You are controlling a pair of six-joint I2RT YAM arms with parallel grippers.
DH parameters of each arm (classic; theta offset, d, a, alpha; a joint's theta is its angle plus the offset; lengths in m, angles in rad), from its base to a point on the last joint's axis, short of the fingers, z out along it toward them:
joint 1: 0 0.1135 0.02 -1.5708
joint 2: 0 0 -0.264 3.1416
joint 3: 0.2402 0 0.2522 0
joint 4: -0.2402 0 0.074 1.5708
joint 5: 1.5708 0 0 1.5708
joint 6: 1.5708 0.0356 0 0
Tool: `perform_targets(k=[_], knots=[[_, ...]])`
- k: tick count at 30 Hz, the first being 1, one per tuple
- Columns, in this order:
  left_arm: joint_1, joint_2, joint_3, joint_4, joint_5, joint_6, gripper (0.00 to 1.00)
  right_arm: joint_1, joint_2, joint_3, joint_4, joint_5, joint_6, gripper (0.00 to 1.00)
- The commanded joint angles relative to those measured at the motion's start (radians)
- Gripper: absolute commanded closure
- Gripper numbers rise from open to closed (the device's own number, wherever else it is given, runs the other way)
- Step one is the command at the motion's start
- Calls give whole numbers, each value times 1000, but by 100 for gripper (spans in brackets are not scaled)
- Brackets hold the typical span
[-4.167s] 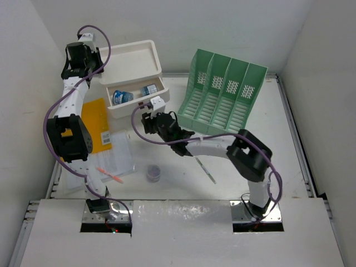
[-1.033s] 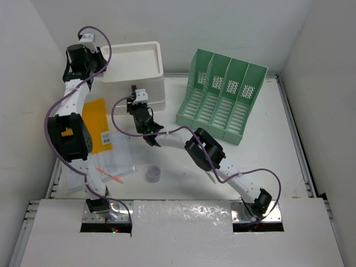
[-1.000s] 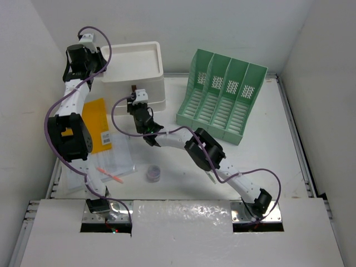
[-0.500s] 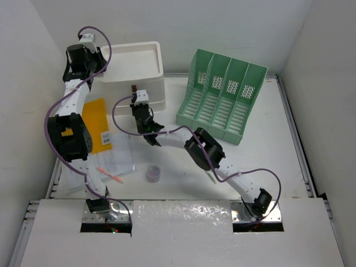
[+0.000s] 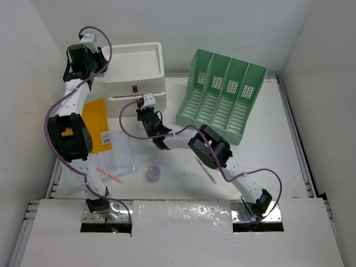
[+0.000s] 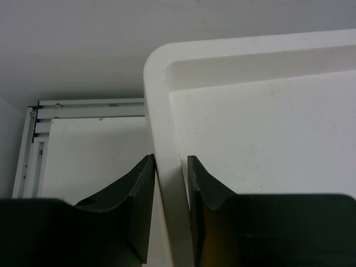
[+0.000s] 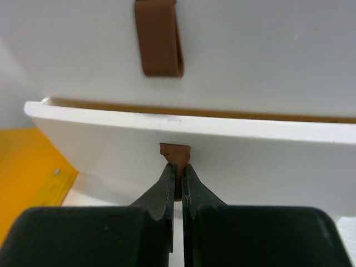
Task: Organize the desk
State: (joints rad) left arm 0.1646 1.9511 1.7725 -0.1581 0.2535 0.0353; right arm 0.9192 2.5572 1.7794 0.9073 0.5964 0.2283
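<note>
The desk (image 5: 267, 144) is the wide white tabletop. At its back left stands a white drawer box (image 5: 136, 67). My left gripper (image 5: 95, 65) is at the box's top left corner, and in the left wrist view it (image 6: 169, 167) is shut on the white rim (image 6: 164, 111), one finger on each side. My right gripper (image 5: 146, 107) is at the box's front. The right wrist view shows it (image 7: 177, 169) shut on the brown tab (image 7: 175, 151) of a drawer (image 7: 267, 150) that stands slightly out. Another brown tab (image 7: 159, 39) sits on the drawer above.
A green slotted file rack (image 5: 222, 94) stands right of the box. A yellow envelope (image 5: 95, 125), a clear sleeve (image 5: 114, 161) and an orange pen (image 5: 111, 176) lie on the left. A small purple object (image 5: 154, 173) and a thin pen (image 5: 204, 169) lie near the front.
My right gripper has closed onto the drawer's brown tab and drawn back slightly toward the near side, with the drawer front now standing a little out. The left arm has not moved.
</note>
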Motion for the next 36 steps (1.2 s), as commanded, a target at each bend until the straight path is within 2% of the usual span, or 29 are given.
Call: perform_targets(k=[1,8,13,17,18,19,21,23,24,26,27,29,30,31,32,33,34,35,36], knots=[[-43,17,-33,-205,135,-26,100,32,-112,-173,140,-47,26,100],[-42,12,-28,-210,125,-28,100,84,-299,-455,298,-142,62,100],[-43,12,-27,-210,125,-26,100,171,-423,-707,422,-103,7,100],[-42,15,-25,-212,121,-28,100,190,-509,-808,395,-116,-7,100],[-42,14,-25,-213,119,-26,100,191,-558,-817,366,-162,-26,76],[-42,12,-24,-219,119,-22,100,190,-590,-831,291,-193,-44,60],[-42,9,-25,-224,118,-12,98,190,-716,-879,134,-257,-95,39],[-40,6,-27,-225,119,-9,92,190,-817,-946,6,-282,-103,35],[-40,8,-27,-225,122,-6,86,190,-871,-963,-151,-285,-103,33],[-40,6,-25,-231,125,-5,80,188,-1029,-973,-359,-274,-89,31],[-42,6,-19,-239,135,0,73,188,-1075,-963,-592,-264,-86,30],[-42,-4,-12,-245,139,6,66,188,-1185,-930,-819,-235,-31,27],[-42,-7,-4,-250,145,15,56,188,-1212,-920,-1033,-213,8,26],[-42,-20,1,-251,144,20,51,187,-1250,-914,-1129,-189,82,25],[-40,-27,7,-254,136,28,41,185,-1265,-916,-1204,-160,113,24],[-40,-35,21,-264,130,41,36,182,-1279,-926,-1317,-153,144,23],[-40,-50,30,-268,124,51,32,178,-1308,-942,-1350,-153,188,23],[-40,-60,41,-277,119,60,10,170,-1321,-986,-1364,-174,203,21],[-42,-79,65,-299,122,89,2,156,-1331,-1015,-1360,-193,213,21]])
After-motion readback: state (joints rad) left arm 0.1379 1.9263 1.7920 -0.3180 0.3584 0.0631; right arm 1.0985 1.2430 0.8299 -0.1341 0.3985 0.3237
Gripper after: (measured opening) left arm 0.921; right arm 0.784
